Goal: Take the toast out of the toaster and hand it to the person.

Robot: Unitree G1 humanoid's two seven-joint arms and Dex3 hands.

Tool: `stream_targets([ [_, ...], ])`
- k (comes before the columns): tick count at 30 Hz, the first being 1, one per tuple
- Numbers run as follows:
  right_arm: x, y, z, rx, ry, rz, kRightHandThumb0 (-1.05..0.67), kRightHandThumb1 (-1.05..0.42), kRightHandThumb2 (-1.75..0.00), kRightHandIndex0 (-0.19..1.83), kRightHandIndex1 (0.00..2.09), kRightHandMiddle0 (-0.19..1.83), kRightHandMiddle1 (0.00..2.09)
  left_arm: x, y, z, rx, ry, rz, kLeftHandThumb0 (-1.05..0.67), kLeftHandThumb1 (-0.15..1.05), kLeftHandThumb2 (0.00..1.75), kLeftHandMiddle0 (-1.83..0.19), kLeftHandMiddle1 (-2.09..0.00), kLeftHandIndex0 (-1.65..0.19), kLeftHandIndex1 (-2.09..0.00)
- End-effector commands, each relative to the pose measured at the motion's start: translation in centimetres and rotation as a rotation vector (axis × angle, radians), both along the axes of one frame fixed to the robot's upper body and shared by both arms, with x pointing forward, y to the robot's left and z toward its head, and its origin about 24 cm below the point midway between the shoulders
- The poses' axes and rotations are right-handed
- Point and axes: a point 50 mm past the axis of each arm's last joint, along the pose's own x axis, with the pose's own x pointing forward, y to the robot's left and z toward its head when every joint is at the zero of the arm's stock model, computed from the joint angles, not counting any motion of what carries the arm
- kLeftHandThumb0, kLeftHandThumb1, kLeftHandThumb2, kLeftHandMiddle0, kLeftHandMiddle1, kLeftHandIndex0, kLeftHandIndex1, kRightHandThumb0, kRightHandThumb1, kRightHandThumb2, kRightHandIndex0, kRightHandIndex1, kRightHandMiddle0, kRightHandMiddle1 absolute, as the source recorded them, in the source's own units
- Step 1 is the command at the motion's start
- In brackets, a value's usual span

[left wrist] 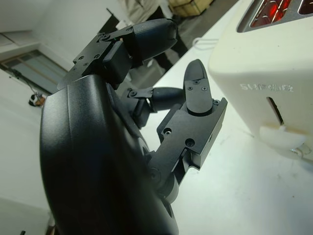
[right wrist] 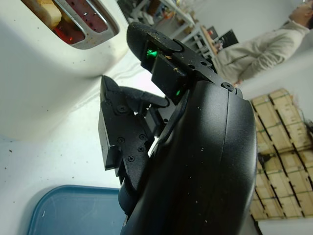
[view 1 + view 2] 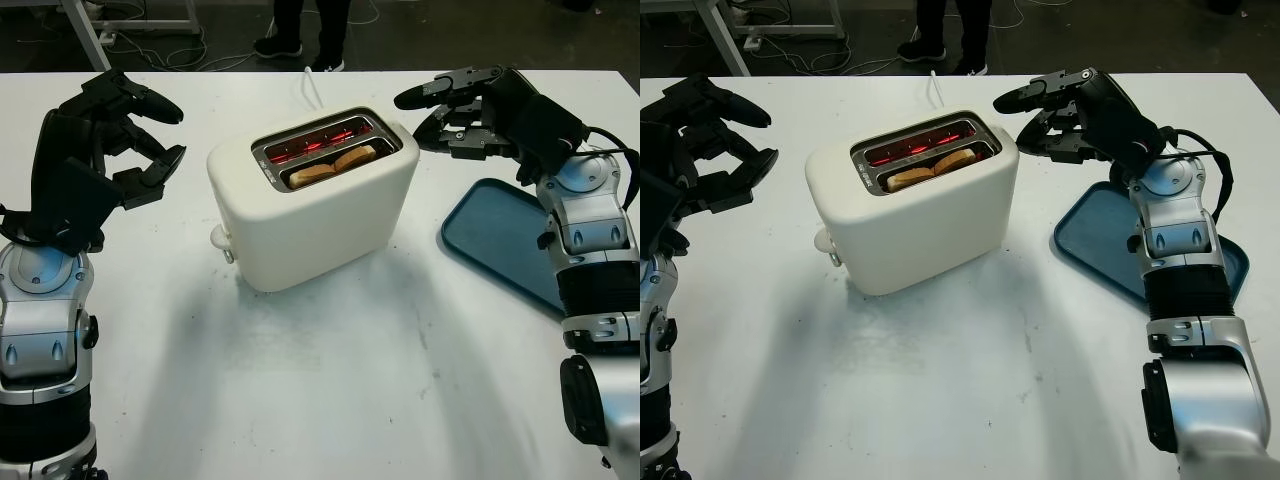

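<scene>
A cream toaster (image 3: 310,205) stands mid-table with two slots glowing red. A slice of toast (image 3: 335,165) sits in the nearer slot, its top edge showing. My right hand (image 3: 455,115) hovers just right of the toaster's top, open and holding nothing. My left hand (image 3: 140,140) hangs to the left of the toaster, nearly closed, a short gap from its side. In the left wrist view the toaster's lever (image 1: 279,139) shows near my left fingers (image 1: 195,93). In the right wrist view the toast (image 2: 46,10) lies beyond my right fingers (image 2: 117,127).
A blue tray (image 3: 505,240) lies on the white table (image 3: 320,380) at the right, under my right forearm. A person's legs (image 3: 300,25) stand beyond the far edge. The toaster's white cord (image 3: 312,88) runs off the back.
</scene>
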Motion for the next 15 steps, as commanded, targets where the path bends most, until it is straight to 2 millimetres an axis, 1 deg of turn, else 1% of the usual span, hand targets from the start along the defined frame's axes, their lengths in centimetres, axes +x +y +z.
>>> stream_targets([
  [1, 0.04, 0.15, 0.26, 0.004, -0.014, 0.013, 0.11, -0.92, -0.04, 0.65, 1.09, 0.96, 0.06, -0.18, 0.09, 0.16, 0.006, -0.007, 0.005, -0.04, 0.59, 0.68, -0.58, -1.56, -0.53, -1.26],
  [5, 0.04, 0.14, 0.24, -0.003, -0.010, 0.001, 0.10, -0.92, -0.04, 0.62, 1.08, 0.96, 0.06, -0.20, 0.10, 0.13, 0.020, -0.009, 0.012, -0.05, 0.59, 0.66, -0.57, -1.55, -0.53, -1.26],
  [15, -0.01, 0.10, 0.28, 0.001, -0.006, 0.001, 0.10, -0.92, -0.05, 0.64, 1.09, 0.95, 0.06, -0.17, 0.14, 0.07, 0.005, -0.010, 0.005, -0.03, 0.61, 0.63, -0.58, -1.55, -0.53, -1.25],
])
